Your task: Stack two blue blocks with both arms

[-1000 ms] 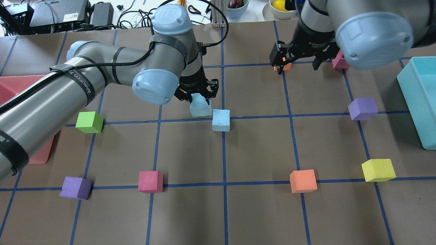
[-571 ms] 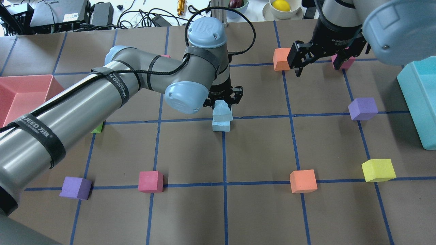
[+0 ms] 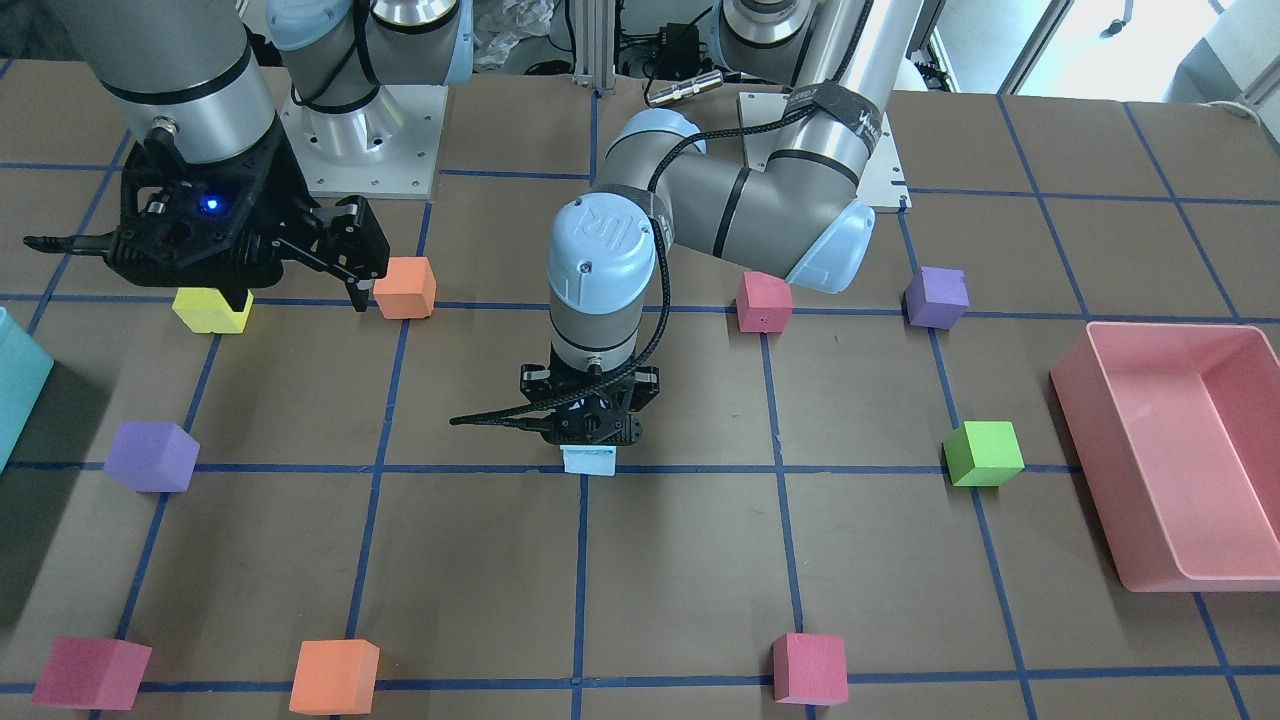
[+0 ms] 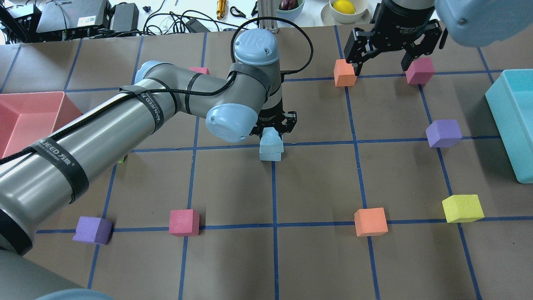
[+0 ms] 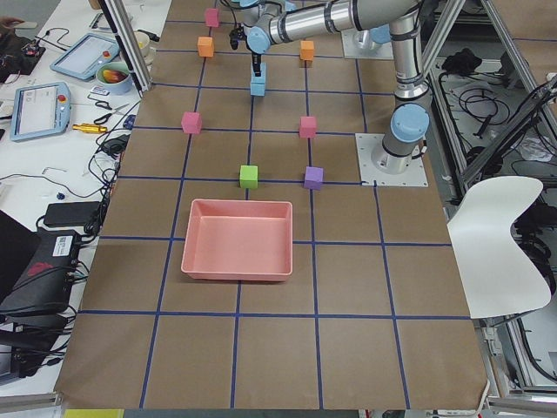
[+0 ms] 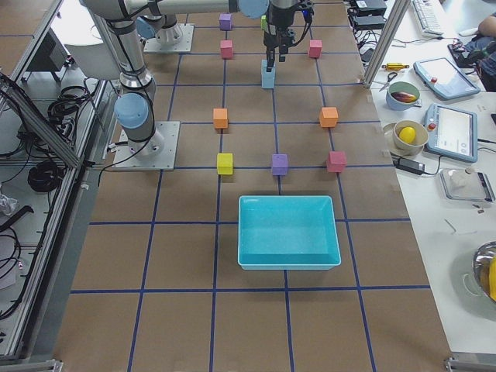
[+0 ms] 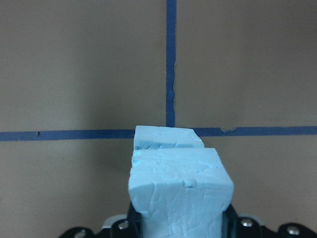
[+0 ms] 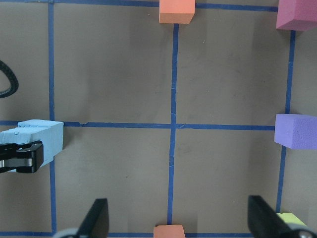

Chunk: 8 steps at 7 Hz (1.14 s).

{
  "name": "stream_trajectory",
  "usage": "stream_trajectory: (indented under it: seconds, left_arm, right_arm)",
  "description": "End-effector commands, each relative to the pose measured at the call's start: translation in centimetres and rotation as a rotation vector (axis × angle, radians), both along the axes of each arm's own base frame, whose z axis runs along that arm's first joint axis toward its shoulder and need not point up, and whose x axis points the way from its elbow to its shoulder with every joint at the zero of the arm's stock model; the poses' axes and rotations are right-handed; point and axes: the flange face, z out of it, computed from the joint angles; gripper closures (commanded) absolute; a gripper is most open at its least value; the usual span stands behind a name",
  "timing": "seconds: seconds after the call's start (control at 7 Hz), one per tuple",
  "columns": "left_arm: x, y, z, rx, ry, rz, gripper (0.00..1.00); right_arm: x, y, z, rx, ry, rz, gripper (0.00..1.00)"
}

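Observation:
My left gripper is shut on a sky-blue block and holds it on top of the second blue block, at the grid crossing in the table's middle. In the left wrist view the held block fills the lower centre, and the lower block shows just beyond it. The front view shows only one blue face under the gripper. My right gripper is open and empty at the far right, above the gap between an orange cube and a magenta cube.
A teal bin stands at the right edge and a pink bin at the left. Coloured cubes lie around: purple, yellow, orange, magenta, purple, green.
My left arm carried the blue block to the right, over the other blue block, and lowered it onto it. My right gripper, still open, drew back toward the table's far right.

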Motion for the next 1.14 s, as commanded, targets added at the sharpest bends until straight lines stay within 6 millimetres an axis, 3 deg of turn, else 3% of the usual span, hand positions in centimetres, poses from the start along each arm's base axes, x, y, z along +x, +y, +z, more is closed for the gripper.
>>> stream_trajectory:
  seconds: [0.0, 0.14, 0.43, 0.57, 0.71, 1.0]
  left_arm:
    - [-0.3, -0.1, -0.4, -0.006, 0.000, 0.000, 0.00]
    - [-0.3, -0.4, 0.3, -0.019, 0.004, -0.001, 0.00]
    - [0.9, -1.2, 6.0, -0.088, 0.028, 0.000, 0.00]
    - [4.0, -2.2, 10.0, -0.073, -0.002, -0.022, 0.00]
    - [9.8, -4.2, 14.9, -0.097, -0.005, -0.056, 0.00]
    - [21.5, -4.3, 21.4, -0.123, -0.012, -0.064, 0.00]
  right_arm:
    - [0.1, -0.1, 0.0, 0.003, -0.002, -0.003, 0.00]
    - [0.1, -0.1, 0.0, 0.003, -0.004, -0.003, 0.00]
    - [0.1, 0.0, -0.1, 0.004, -0.001, -0.003, 0.00]
    - [0.1, 0.0, -0.1, 0.004, -0.001, -0.003, 0.00]
    - [0.1, -0.1, 0.1, 0.000, -0.004, -0.003, 0.00]
    - [0.3, 0.0, 0.3, -0.006, -0.006, 0.002, 0.00]
